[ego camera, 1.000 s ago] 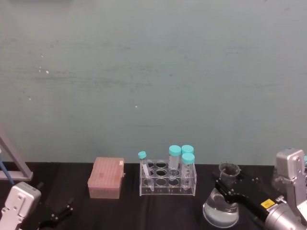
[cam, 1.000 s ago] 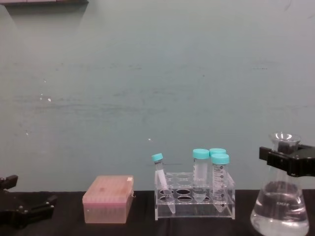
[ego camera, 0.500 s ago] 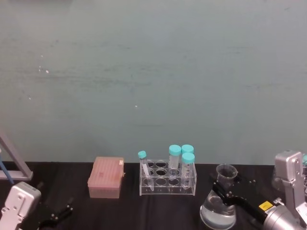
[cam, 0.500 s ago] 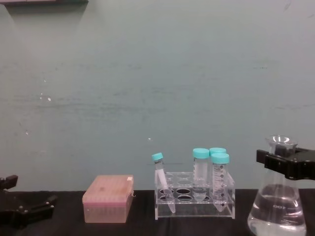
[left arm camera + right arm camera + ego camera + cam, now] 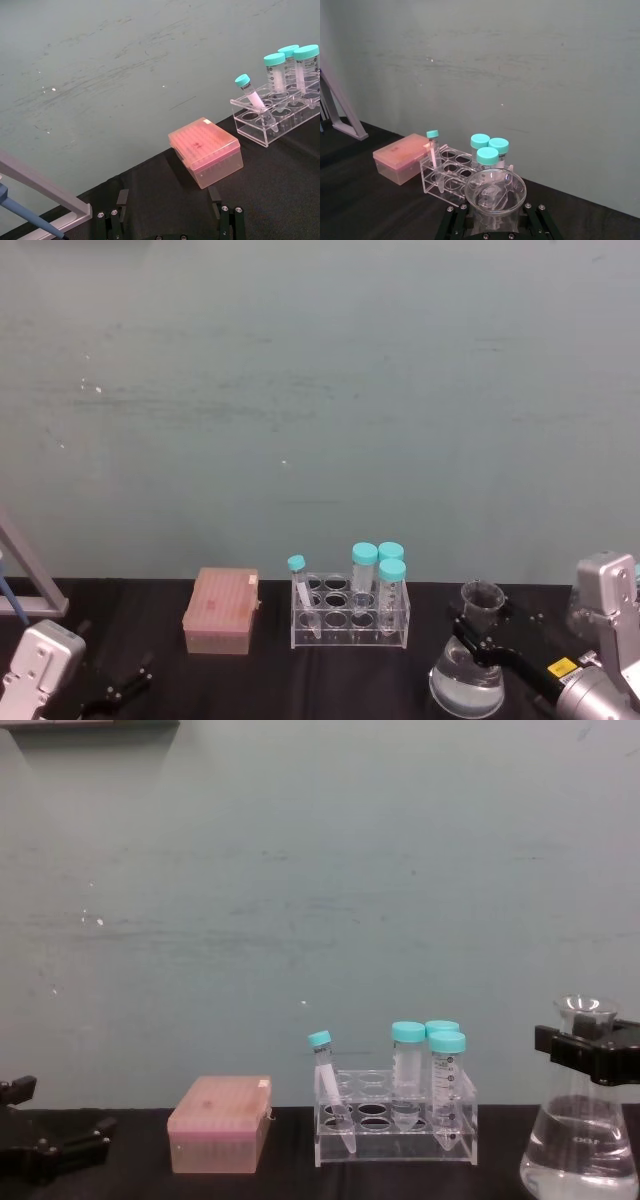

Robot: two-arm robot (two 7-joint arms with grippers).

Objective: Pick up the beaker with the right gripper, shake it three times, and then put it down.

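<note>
Right gripper clenched on the neck of the beaker, just under the flared rim; in the chest view the black jaws read as a bar across the neck, with the wide body hanging at 6 o'clock from the grip; clear liquid, by the look, in the lower body.

Long axis of the beaker near upright, mouth toward 12 o'clock; no tilt worth noting. The base runs out at the chest view's lower edge; cannot tell whether it rests on the surface or hangs just off it.

Head view: the right arm comes in from about 4 o'clock of the beaker; the beaker lies roughly 4 o'clock from the tube rack, near but apart; pink tip box at 9 o'clock of the rack.

Left gripper parked low on the far 9 o'clock side, released, nothing between its fingers; well apart from the beaker.

Judgement: the grip sits above the weight, so a shake would swing the liquid below the clamp; set-down calls for a straight drop toward 6 o'clock, axis kept upright, clear of the rack at 10 o'clock.
</note>
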